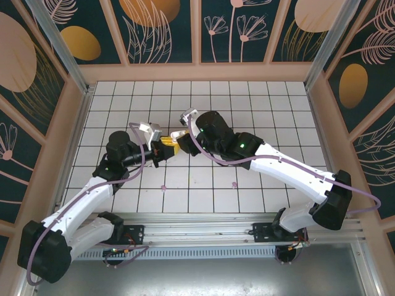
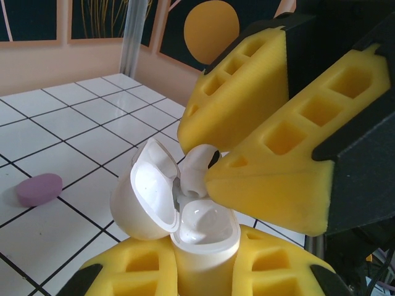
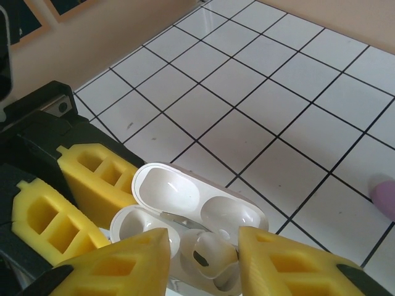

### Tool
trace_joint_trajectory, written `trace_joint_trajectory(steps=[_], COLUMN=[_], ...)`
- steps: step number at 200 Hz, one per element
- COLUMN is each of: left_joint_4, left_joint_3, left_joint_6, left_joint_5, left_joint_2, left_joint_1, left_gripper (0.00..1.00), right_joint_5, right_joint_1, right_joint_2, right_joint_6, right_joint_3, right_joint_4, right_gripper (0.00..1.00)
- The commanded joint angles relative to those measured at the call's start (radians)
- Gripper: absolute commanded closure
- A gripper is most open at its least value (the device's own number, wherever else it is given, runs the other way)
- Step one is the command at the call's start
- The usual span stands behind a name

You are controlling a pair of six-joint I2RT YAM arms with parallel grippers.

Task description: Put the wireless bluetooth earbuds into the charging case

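Top: left gripper (image 1: 165,149), right gripper (image 1: 179,135) meeting mid-table (image 1: 259,111).
Left wrist: left gripper clamping open charging case (image 2: 207,237); earbud (image 2: 195,171) standing in its well, seemingly not fully seated.
Right wrist: right jaws standing partly open around earbud. Best lifting straight, avoiding dragging it out.

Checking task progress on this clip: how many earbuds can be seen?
1. The earbud sits between the fingers of the right gripper, at the mouth of the open charging case that the left gripper holds. The other well is empty.
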Motion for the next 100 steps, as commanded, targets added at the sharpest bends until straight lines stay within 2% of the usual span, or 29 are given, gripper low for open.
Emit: trace_joint_trajectory(steps=[1, 23, 100], left_joint_4=[0.127, 0.121, 0.117], left_joint_3=[0.013, 0.015, 0.003], left_joint_6=[-0.008, -0.005, -0.005], left_joint_5=[-0.019, -0.022, -0.031], left_joint_2=[-0.025, -0.025, -0.036], left_joint_1=[0.005, 0.004, 0.005], left_gripper=[1.00, 1.00, 1.00], right_joint_5=[-0.090, -0.109, -0.155], right_joint_1=[0.019, 0.014, -0.018], right_joint_2=[-0.023, -0.033, -0.071], right_joint_6=[0.035, 0.062, 0.154], right_joint_3=[0.024, 0.031, 0.059], right_joint_4=[-0.018, -0.008, 0.006], right_gripper=[0.64, 0.58, 0.49])
